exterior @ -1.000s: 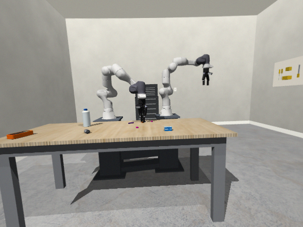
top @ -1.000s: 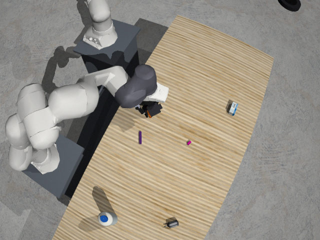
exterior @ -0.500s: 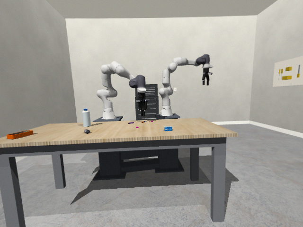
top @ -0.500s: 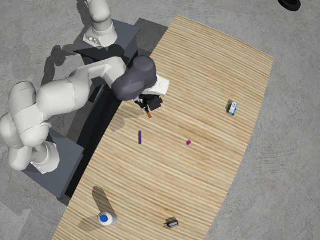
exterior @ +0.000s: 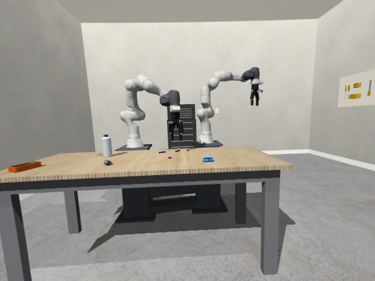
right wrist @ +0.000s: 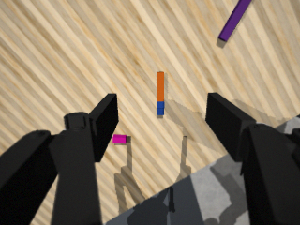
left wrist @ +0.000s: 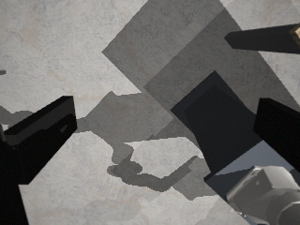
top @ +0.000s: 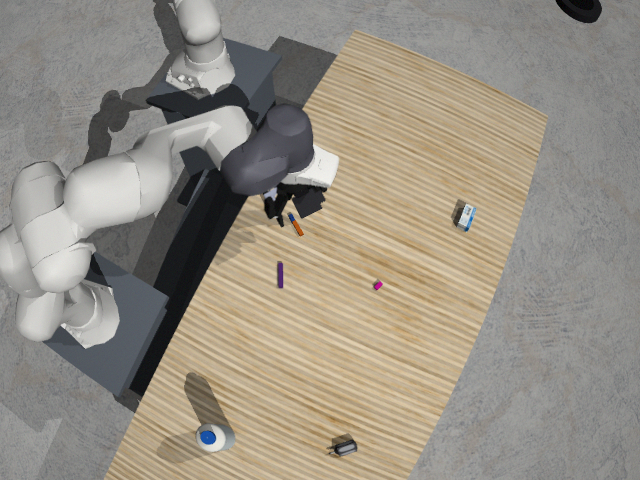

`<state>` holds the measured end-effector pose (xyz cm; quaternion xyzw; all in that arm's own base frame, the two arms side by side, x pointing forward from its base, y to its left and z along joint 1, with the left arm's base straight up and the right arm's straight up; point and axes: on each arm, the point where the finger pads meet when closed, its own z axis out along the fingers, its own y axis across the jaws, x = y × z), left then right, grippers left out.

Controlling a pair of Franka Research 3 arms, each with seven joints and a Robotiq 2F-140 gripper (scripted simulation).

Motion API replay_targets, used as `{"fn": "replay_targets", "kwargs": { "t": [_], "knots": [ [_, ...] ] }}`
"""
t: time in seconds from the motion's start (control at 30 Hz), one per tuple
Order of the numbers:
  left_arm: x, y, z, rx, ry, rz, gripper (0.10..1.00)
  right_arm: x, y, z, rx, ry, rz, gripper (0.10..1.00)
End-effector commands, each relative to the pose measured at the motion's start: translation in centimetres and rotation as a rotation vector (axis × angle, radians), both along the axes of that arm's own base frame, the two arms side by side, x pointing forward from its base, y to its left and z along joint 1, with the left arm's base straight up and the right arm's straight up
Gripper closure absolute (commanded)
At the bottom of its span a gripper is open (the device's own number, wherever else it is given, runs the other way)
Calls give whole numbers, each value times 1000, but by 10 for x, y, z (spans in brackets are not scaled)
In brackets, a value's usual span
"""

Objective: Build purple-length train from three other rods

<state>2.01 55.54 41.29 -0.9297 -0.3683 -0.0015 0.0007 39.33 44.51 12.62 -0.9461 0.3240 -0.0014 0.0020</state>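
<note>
Right gripper (top: 275, 219) (exterior: 176, 139) (right wrist: 162, 117) open and empty, I judge, so orange rod (top: 297, 228) (exterior: 176, 150) (right wrist: 160, 86) and blue rod (top: 291, 217) (exterior: 179, 150) (right wrist: 160, 108) lie undisturbed, end to end, near the worktop's (top: 178, 338) (exterior: 145, 172) (right wrist: 70, 61) robot-side edge.

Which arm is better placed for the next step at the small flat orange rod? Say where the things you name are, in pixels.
Right, I'd judge: the right fingers (top: 279, 207) (exterior: 181, 131) stand open above the orange rod (top: 297, 227) (exterior: 176, 151) (right wrist: 160, 87). The left fingers (exterior: 256, 101) hang off over the floor.
</note>
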Motion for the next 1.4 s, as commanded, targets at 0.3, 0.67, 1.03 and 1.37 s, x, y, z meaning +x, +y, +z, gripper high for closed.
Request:
{"fn": "replay_targets", "kwargs": {
  "t": [0.3, 0.67, 1.03, 1.37],
  "knots": [
    [-1, -1, 0, -3, 2, -4, 98, -1, -1, 1, -3, 4, 10, 98],
    [-1, -1, 0, -3, 2, -4, 98, -1, -1, 5, -3, 4, 10, 98],
    [-1, -1, 0, -3, 2, -4, 98, -1, -1, 38, -3, 4, 10, 98],
    [-1, -1, 0, -3, 2, -4, 98, -1, -1, 71, -3, 4, 10, 98]
  ]
}}
